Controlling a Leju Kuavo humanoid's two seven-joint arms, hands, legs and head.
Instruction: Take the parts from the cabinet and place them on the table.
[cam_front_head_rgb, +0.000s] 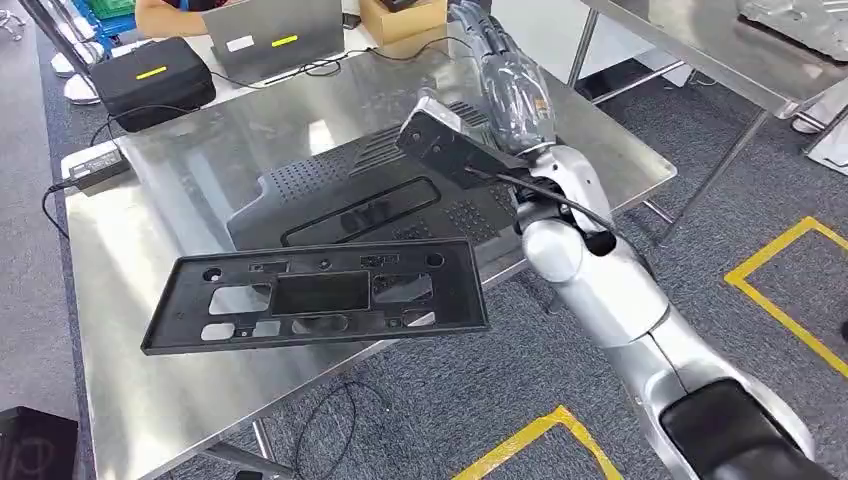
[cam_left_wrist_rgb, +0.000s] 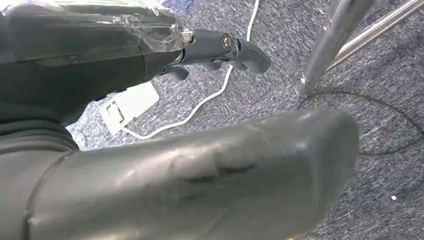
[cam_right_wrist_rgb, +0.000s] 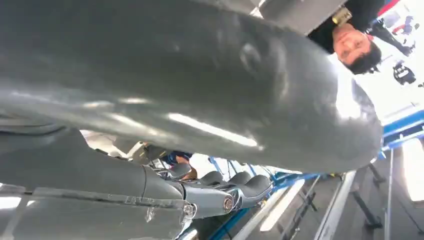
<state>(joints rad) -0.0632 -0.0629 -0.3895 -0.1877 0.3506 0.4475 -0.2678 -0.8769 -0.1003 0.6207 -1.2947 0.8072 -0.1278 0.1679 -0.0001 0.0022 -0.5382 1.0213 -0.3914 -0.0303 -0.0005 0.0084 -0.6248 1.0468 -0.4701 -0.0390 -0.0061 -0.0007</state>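
Note:
Two black plastic parts lie on the steel table (cam_front_head_rgb: 150, 400). A flat frame panel (cam_front_head_rgb: 320, 295) with several cutouts sits at the near edge, its right corner jutting past the rim. Behind it lies a larger perforated cover (cam_front_head_rgb: 370, 195). My right arm reaches across the table. My right hand (cam_front_head_rgb: 505, 70) hovers beyond the cover with fingers stretched out and nothing in them. The right wrist view shows this right hand (cam_right_wrist_rgb: 200, 100) with thumb and fingers (cam_right_wrist_rgb: 240, 185) apart. My left hand (cam_left_wrist_rgb: 175, 170) hangs over the carpet, thumb and fingers (cam_left_wrist_rgb: 235, 50) apart, holding nothing.
At the table's far side stand a black case (cam_front_head_rgb: 155, 80), a grey laptop (cam_front_head_rgb: 280, 35) and a cardboard box (cam_front_head_rgb: 400, 15), with a person (cam_front_head_rgb: 180, 10) behind. A power adapter (cam_front_head_rgb: 95, 165) lies at the left edge. A second steel table (cam_front_head_rgb: 720, 40) stands right. A table leg (cam_left_wrist_rgb: 330, 45) and cables are near my left hand.

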